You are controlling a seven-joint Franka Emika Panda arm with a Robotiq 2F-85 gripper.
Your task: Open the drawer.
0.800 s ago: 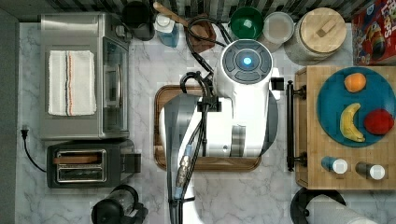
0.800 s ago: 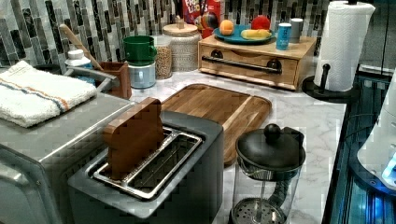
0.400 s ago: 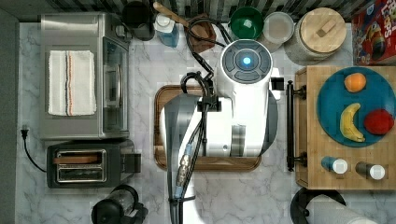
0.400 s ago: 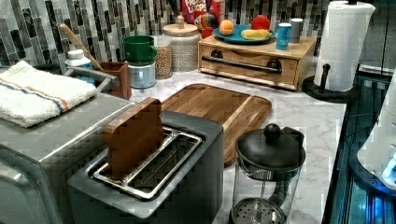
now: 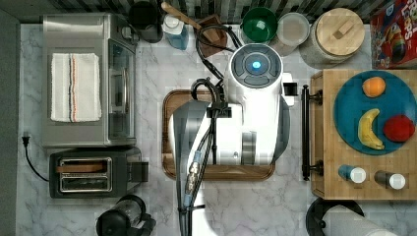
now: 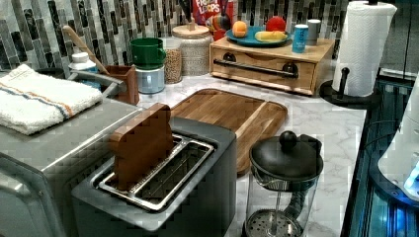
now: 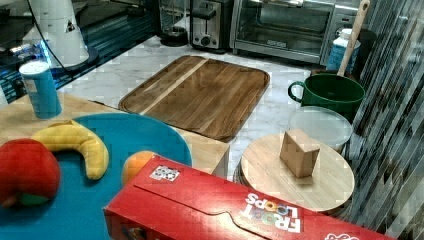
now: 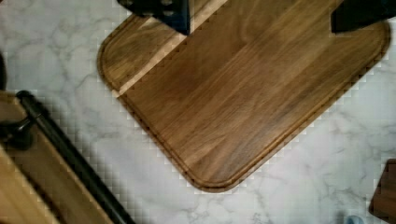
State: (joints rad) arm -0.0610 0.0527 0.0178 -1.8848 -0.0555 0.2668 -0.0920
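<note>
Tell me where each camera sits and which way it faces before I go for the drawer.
Top view: overhead, straight down; the arm covers the tray.
Left view: low behind the toaster, facing the drawer; arm base at the left view's right edge.
Right view: atop the drawer unit, facing the toaster oven.
Wrist view: down on tray; gripper open, drawer handle near.
All share the tray.

The arm (image 5: 231, 132) hides much of the tray (image 5: 169, 98) in the top view (the fingers (image 8: 177, 14) are cropped in the wrist view).

White arm (image 5: 246, 123) over dark wooden tray (image 5: 169, 137), beside drawer (image 5: 317, 132).
</note>
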